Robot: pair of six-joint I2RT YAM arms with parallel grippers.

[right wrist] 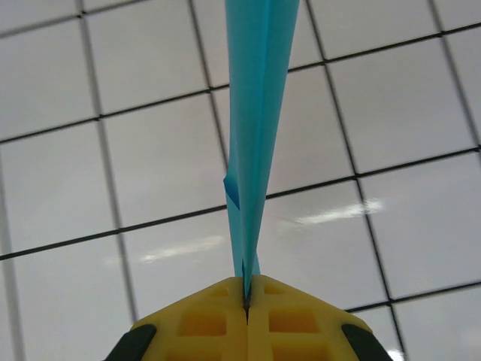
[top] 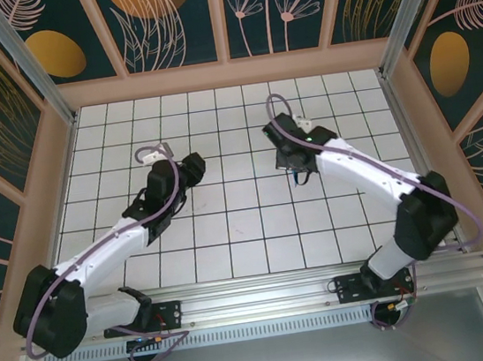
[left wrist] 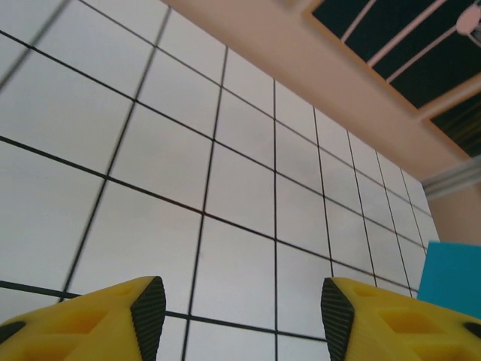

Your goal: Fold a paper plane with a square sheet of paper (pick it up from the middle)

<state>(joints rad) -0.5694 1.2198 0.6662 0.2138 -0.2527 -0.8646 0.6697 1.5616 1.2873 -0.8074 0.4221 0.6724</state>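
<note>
1. The right gripper [right wrist: 247,289] is seen above the white gridded table [top: 231,235], just right of its centre.
2. Its yellow jaws are pressed shut on the folded teal-blue paper [right wrist: 259,113].
3. The paper is clamped at its near end and is seen edge-on as a narrow creased strip reaching away from the jaws. Whether its far end touches the table cannot be told.
4. The left gripper [left wrist: 239,301] is placed just left of the table's centre, with its jaws parted and nothing between them.
5. A corner of the paper is seen to the right of the left jaws, apart from them.
</note>
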